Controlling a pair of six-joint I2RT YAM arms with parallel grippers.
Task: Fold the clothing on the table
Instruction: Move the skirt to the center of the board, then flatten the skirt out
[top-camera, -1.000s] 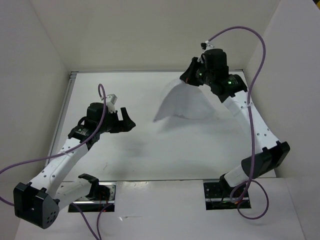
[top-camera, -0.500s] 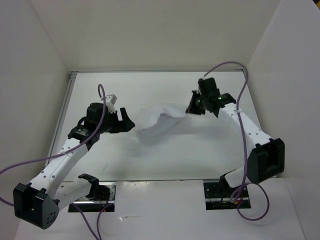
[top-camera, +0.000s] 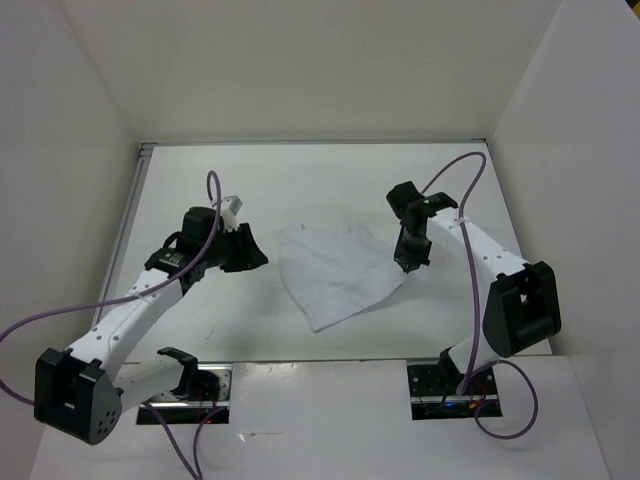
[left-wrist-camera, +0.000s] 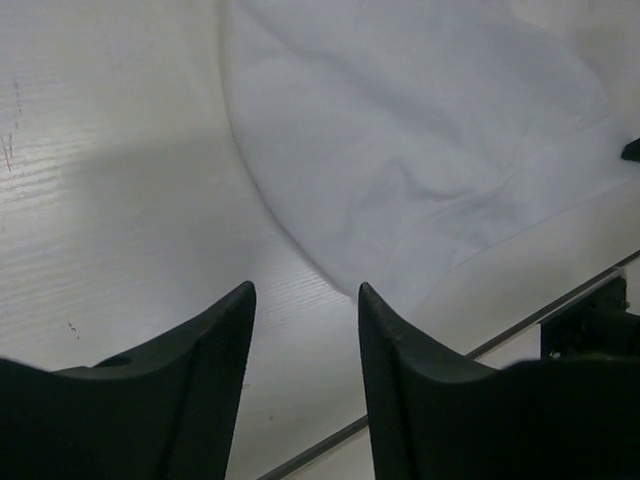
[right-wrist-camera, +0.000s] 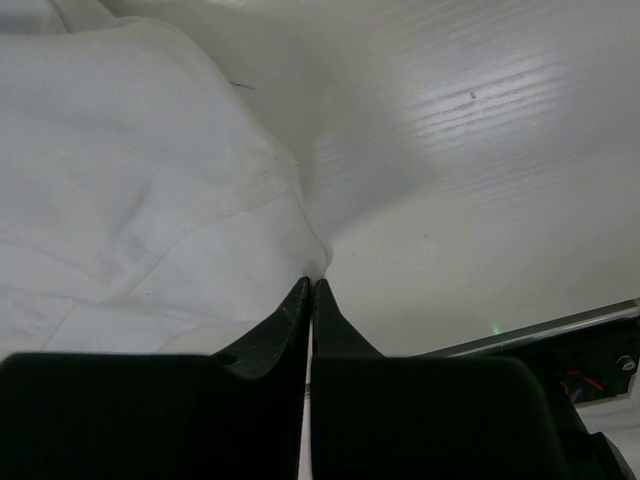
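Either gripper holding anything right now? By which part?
Right gripper pinches the clothing at its right corner. Left gripper is open beside it, holding nothing.

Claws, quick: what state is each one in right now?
Left claw: open, holding nothing.
Right claw: closed, pinching a corner of the clothing.

— What colour is the clothing (top-camera: 335, 275) showing?
— It is showing plain white all over, greying only in its creases. It is nearly blending into the table (left-wrist-camera: 100, 200), which is looking white with faint grain lines and a few dark specks.
— And the arms?
— The left gripper (top-camera: 250, 255) and the right gripper (right-wrist-camera: 312, 283) are showing black, the arm links (top-camera: 130, 320) are looking white, and the cables (top-camera: 470, 165) are showing purple.
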